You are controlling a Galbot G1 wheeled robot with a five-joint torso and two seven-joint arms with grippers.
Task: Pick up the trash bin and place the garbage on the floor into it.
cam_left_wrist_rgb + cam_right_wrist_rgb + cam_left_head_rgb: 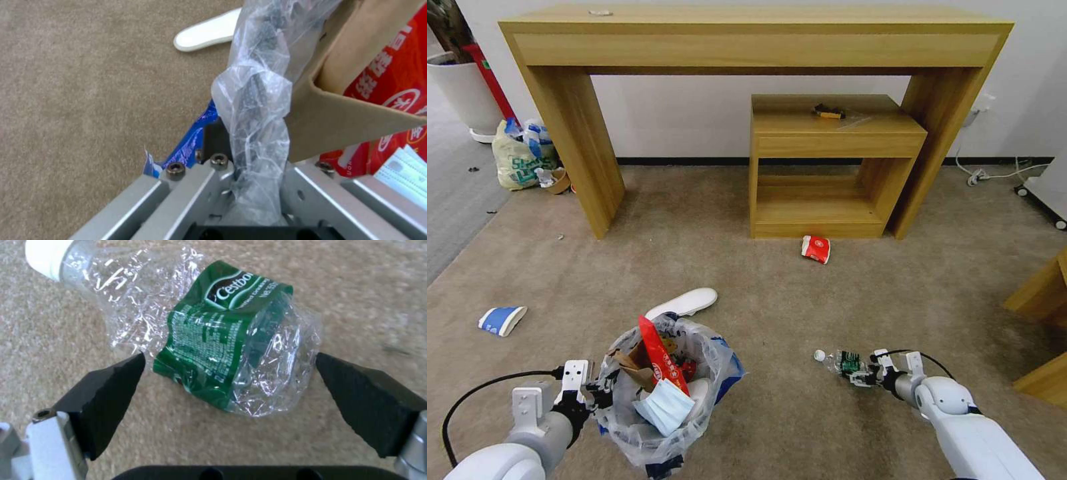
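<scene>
Bottle (218, 340) is lying crushed on the floor (774, 300) between the right end effector's (864, 375) open fingers, long axis pointing left toward the trash bin (660, 393), whose liner the left end effector (594, 393) is gripping.

left gripper (599, 393) clamped, arm raised | right gripper (864, 375) spread, arm low

The bin (660, 400) sits near left on the carpet (760, 300), an insole (684, 303) just behind it. A bottle (842, 362) lies to its right. A cup (502, 319) lies far left; a wrapper (816, 249) lies before the small table (834, 167).
</scene>
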